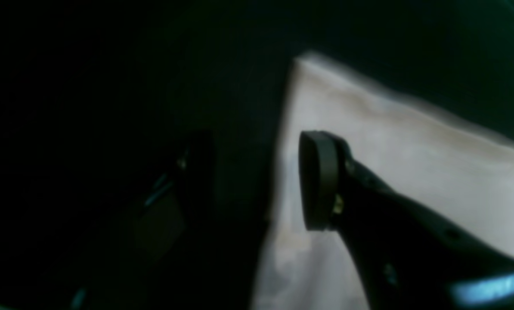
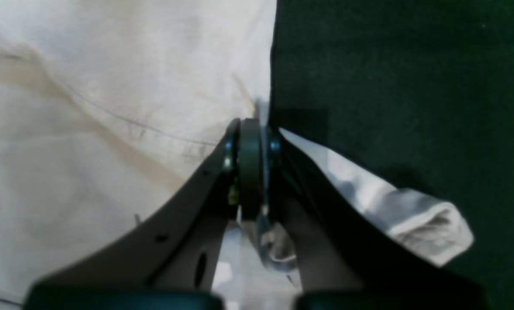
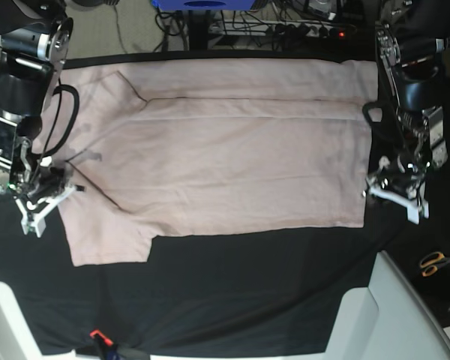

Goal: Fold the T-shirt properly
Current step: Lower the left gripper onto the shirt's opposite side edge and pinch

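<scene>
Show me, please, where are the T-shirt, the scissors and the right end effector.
T-shirt (image 3: 232, 169), base view, middle of the chest.
Scissors (image 3: 437, 262), base view, the orange handles.
Right end effector (image 2: 257, 142), right wrist view, between the fingertips shut on the cloth.

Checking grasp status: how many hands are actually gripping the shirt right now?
1. The right hand is shut on the T-shirt at its sleeve-side edge. The left hand is open at the hem edge, gripping nothing.
</scene>
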`<state>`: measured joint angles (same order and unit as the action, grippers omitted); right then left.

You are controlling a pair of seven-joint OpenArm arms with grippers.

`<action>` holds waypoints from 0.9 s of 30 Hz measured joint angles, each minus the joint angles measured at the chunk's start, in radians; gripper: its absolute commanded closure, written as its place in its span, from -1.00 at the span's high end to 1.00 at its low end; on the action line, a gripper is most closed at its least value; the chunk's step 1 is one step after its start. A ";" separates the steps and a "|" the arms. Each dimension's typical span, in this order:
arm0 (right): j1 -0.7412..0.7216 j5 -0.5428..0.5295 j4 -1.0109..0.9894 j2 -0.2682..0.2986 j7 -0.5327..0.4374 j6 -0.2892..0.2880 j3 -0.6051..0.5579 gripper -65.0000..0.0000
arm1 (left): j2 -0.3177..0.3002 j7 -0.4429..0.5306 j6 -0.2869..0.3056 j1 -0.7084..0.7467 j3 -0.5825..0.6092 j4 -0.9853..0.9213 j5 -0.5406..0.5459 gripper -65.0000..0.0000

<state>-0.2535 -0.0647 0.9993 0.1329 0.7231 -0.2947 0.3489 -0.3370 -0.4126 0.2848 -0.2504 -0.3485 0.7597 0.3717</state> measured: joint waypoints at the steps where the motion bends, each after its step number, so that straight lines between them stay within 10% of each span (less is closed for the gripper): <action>1: 0.000 -0.001 0.000 0.002 0.000 0.000 0.000 -0.98 | -0.001 -0.003 0.000 0.013 0.000 -0.001 -0.001 -0.04; 21: 0.000 -0.002 0.000 -0.001 -0.001 0.000 0.000 -0.98 | 0.087 0.054 0.010 0.026 -0.002 0.009 0.026 -0.05; 27: 0.000 -0.002 0.000 -0.001 -0.001 0.000 0.000 -0.98 | 0.076 0.075 0.012 0.033 -0.017 -0.037 0.045 -1.00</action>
<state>-0.2539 -0.0666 0.9993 0.1322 0.7223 -0.2951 0.3489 -0.2607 -0.3374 0.2970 -0.2176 -0.3653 0.7227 0.4171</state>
